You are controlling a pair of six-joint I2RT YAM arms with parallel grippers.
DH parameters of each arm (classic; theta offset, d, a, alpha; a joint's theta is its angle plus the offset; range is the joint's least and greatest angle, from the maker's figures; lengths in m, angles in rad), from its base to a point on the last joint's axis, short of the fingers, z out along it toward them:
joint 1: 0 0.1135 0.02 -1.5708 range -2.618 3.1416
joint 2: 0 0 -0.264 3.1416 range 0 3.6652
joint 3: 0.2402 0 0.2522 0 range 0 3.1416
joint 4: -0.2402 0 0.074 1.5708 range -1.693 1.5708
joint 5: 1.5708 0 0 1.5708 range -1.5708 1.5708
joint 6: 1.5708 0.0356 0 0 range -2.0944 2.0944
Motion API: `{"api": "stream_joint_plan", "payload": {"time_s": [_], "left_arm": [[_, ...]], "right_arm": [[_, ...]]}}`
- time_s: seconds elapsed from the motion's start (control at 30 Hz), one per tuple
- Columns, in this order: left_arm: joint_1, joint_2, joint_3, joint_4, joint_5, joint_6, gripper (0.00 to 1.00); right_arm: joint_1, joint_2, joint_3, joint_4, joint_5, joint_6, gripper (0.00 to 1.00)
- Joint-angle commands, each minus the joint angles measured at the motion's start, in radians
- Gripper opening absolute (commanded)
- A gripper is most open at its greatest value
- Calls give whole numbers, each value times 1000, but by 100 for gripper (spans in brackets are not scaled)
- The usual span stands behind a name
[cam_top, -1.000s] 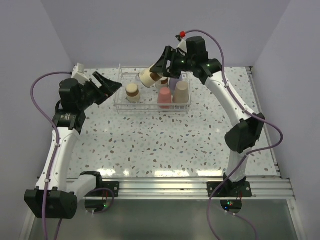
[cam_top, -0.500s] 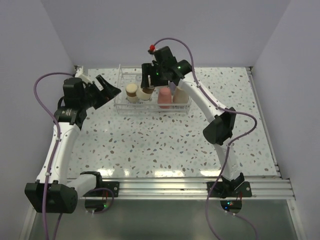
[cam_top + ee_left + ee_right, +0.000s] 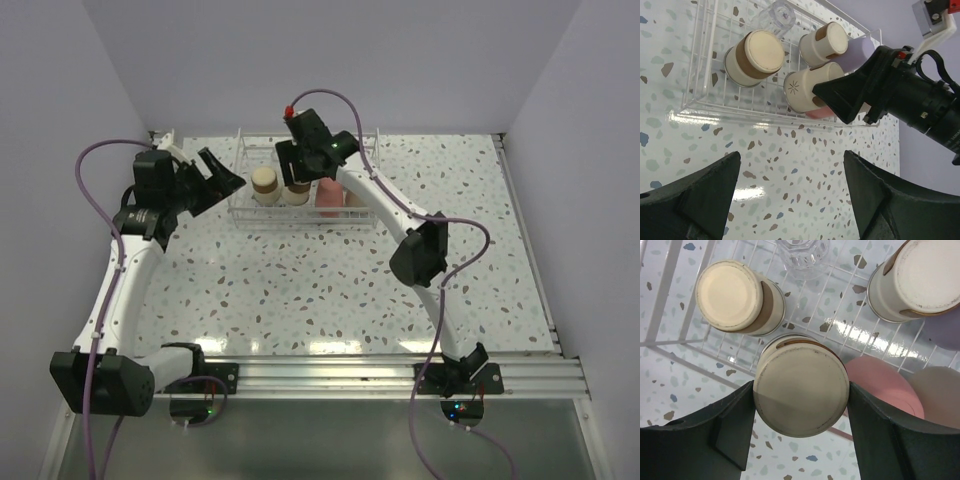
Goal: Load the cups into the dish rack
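Note:
The wire dish rack (image 3: 258,217) stands at the back of the table. My right gripper (image 3: 297,178) is shut on an upside-down cup with a tan band (image 3: 800,385) and holds it inside the rack, at its front row. In the rack around it are two more tan-banded cups (image 3: 737,297) (image 3: 917,280), a clear cup (image 3: 802,255), a red-pink cup (image 3: 885,385), a beige cup (image 3: 940,390) and a lavender cup (image 3: 945,330). My left gripper (image 3: 215,178) is open and empty, just left of the rack; its view shows the rack (image 3: 690,107) and the held cup (image 3: 807,90).
The terrazzo-patterned table (image 3: 330,290) has white walls at the back and both sides. The right arm's black body (image 3: 910,95) reaches over the right part of the rack.
My right arm has swung left and lowered the tilted cup, base up, into the rack's front row. My left gripper has moved down slightly and stays open.

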Motion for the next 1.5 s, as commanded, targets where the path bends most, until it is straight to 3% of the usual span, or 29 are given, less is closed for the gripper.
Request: {"api": "stream_joint_plan", "payload": {"time_s": [0.0,0.5,0.53,0.6,0.67,0.7,0.83,0.93,1.07,1.27,1.47], "left_arm": [[-18,7,58,-10,-12,33,87],[-30,18,40,-7,-16,34,87],[-31,18,40,-7,-16,34,87],[-36,22,40,-9,-16,36,87],[-39,24,44,-10,-18,36,87],[-39,25,46,-10,-19,34,86],[-45,26,55,-18,-30,37,87],[-51,27,60,-24,-38,40,87],[-57,29,78,-36,-47,45,87],[-58,26,87,-44,-68,46,87],[-58,-1,60,-44,-111,53,89]], "right_arm": [[9,23,67,53,52,-25,0],[28,113,58,76,104,-63,0],[28,118,61,77,101,-65,3],[31,129,69,76,84,-69,26],[33,127,69,76,83,-74,37],[38,124,69,74,83,-75,48],[41,109,67,80,72,-81,72],[41,88,73,89,40,-84,78],[41,45,70,86,40,-98,98],[47,-102,50,105,8,-95,98],[84,-349,-124,160,38,-147,98]]}}
